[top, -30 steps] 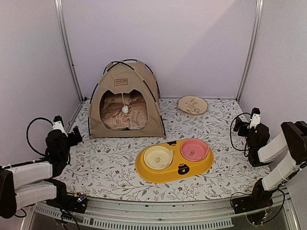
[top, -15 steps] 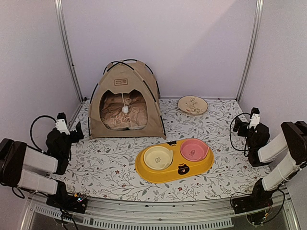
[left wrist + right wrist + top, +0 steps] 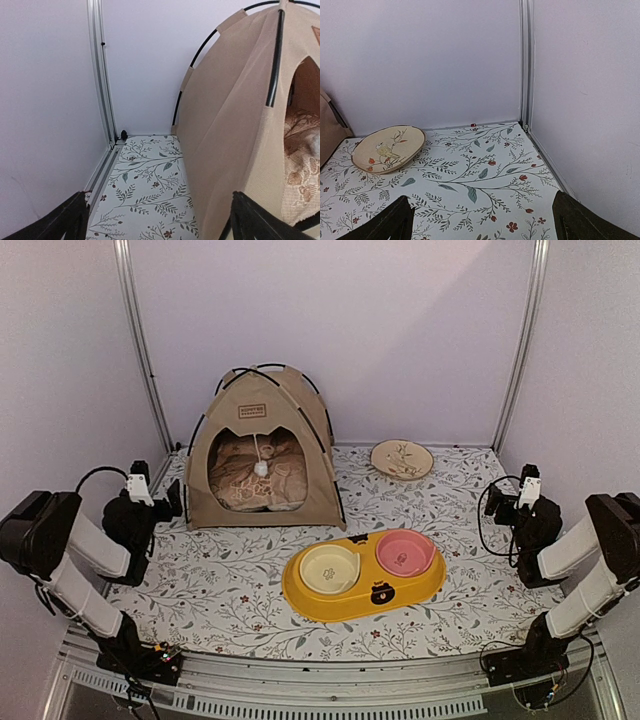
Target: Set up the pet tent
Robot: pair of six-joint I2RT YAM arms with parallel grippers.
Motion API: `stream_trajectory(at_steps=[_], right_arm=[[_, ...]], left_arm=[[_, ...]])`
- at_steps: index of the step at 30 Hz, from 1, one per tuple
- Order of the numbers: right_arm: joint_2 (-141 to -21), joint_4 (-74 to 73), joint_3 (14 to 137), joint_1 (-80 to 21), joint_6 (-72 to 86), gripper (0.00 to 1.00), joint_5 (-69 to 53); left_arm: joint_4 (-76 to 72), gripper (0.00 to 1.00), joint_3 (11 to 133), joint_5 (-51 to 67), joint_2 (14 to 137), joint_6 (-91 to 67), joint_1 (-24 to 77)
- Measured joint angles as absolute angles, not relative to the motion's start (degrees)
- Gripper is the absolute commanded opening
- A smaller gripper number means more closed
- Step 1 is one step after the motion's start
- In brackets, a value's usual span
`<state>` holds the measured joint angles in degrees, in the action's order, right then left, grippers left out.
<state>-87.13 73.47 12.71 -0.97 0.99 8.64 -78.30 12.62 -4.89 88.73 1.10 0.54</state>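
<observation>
Pet tent (image 3: 262, 450), erected at far left; left gripper (image 3: 168, 504) just beside its near-left corner, right gripper (image 3: 498, 502) well apart at right, both spread and empty; setup seemingly complete, next move probably the left arm easing into its rest pose beside the tent.

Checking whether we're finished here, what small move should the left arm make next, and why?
Probably ease the left arm into its rest pose beside the pet tent: it already stands upright on its arched poles, and the open, empty gripper sits close beside its side wall.
</observation>
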Motion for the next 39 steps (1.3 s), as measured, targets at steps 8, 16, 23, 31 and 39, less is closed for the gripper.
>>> stream_trajectory(at_steps=[8, 16, 23, 31, 39], right_arm=[[-87.1, 73.5, 12.7, -1.0, 1.0, 0.99, 8.4], [-87.1, 73.5, 12.7, -1.0, 1.0, 0.99, 8.4], [-87.2, 73.5, 12.7, -1.0, 1.0, 0.99, 8.4], [-87.2, 73.5, 12.7, -1.0, 1.0, 0.99, 8.4], [-87.2, 73.5, 12.7, -1.0, 1.0, 0.99, 8.4]], left_arm=[[-74.0, 0.99, 14.5, -2.7, 88.7, 1.1, 0.1], [-73.1, 0.99, 14.5, -2.1, 88.7, 1.1, 0.1], [-72.9, 0.99, 14.5, -2.1, 88.7, 1.1, 0.1], [-72.9, 1.00, 14.5, -2.1, 88.7, 1.1, 0.1], [-72.9, 0.99, 14.5, -2.1, 88.7, 1.1, 0.1]])
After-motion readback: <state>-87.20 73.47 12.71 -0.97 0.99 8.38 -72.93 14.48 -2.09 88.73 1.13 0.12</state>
